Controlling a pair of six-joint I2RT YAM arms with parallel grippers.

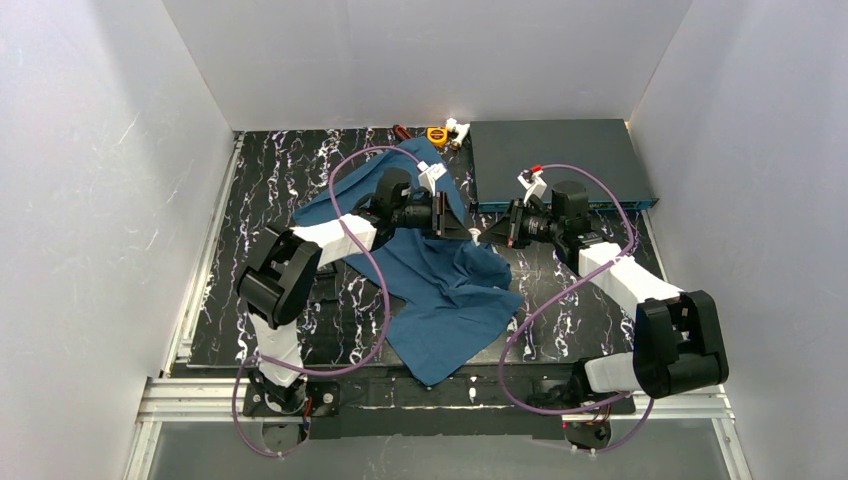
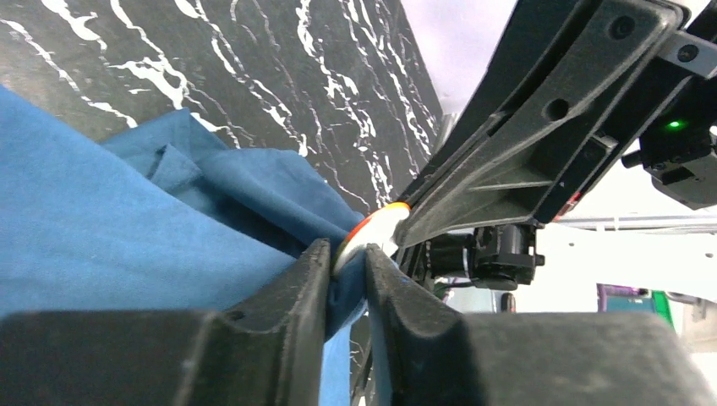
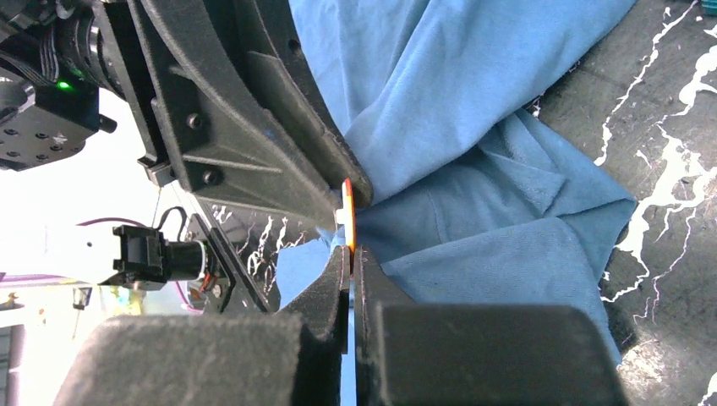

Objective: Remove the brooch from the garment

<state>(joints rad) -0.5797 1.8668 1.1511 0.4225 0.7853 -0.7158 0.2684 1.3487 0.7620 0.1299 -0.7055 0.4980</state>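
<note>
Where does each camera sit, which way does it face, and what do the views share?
Top: above and behind the bases, looking down on the table, the shirt, the left arm and right arm whole.
Left wrist: on the left arm, looking along the left hand, shut on shirt cloth, toward the right hand.
Right wrist: on the right arm, looking along the right hand, shut on the brooch, back toward the left hand.
Shared: the wrist views face each other; both show brooch, shirt and the opposite hand.
</note>
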